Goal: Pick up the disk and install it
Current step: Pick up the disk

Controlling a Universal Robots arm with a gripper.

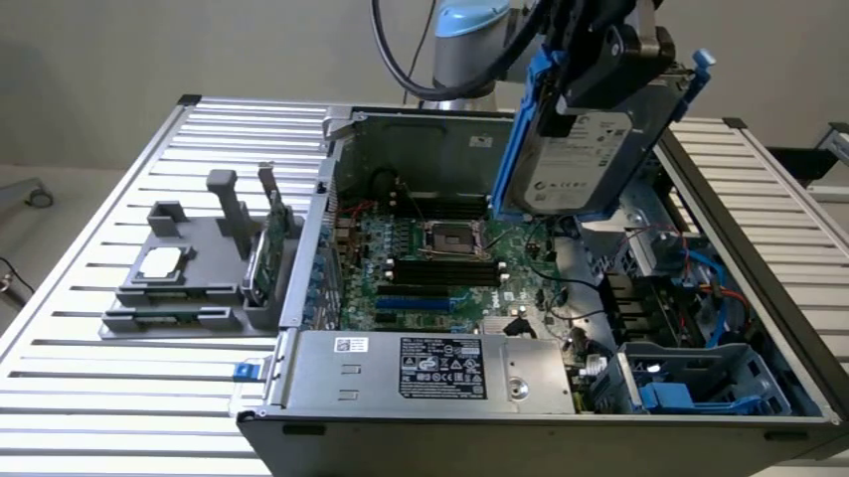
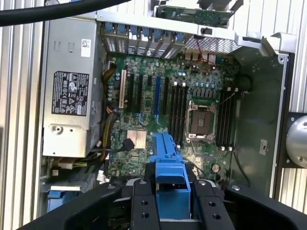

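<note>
one disk (image 1: 580,164) hangs tilted over the motherboard (image 1: 424,263), our gripper (image 1: 599,75) clamped on its edge. a loosening grip could drop it there and damage both.

The grey metal computer case (image 1: 412,129) lies open on top, leaving room to reach in from above. The silver-grey disk in its blue plastic carrier (image 1: 578,159), clamped by the gripper (image 2: 171,191), hangs in that free air. Inside, a boxy silver power supply (image 1: 424,368) fills the end nearest the exterior camera. Black cables (image 1: 571,293) cross the green motherboard (image 1: 398,243), and a blue plastic drive cage (image 1: 703,383) takes the corner at the exterior view's right. A grey plastic holder (image 1: 186,278) stands on the slatted metal table (image 1: 80,397) just beside the case.
</note>
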